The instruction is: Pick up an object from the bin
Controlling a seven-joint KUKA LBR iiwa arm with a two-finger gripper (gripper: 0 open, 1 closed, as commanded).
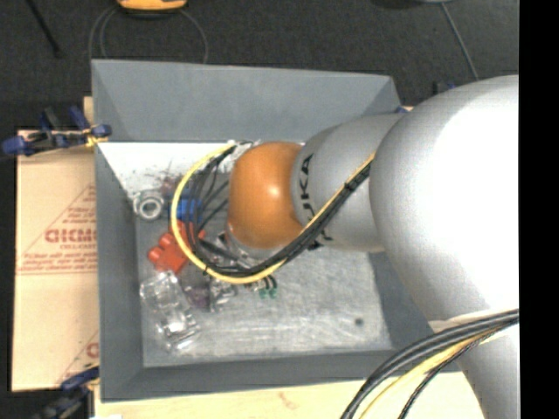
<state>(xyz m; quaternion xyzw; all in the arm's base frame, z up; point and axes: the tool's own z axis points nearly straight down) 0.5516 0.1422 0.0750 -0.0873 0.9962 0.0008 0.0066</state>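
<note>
My gripper (222,286) pokes out dark from under the arm's orange cover, low over the left half of the bin. Just left of it lies a red-orange plastic piece (165,256). A small purplish thing (203,297) lies right beside the gripper, and whether they touch cannot be made out. A small green thing (266,292) sits just to its right. A clear plastic piece (161,290) lies to the lower left.
A grey ring (148,205) lies near the bin's back left corner. Another clear plastic piece (178,330) rests by the front left wall. A small dark speck (358,323) marks the floor at the right. The arm covers the bin's back and right.
</note>
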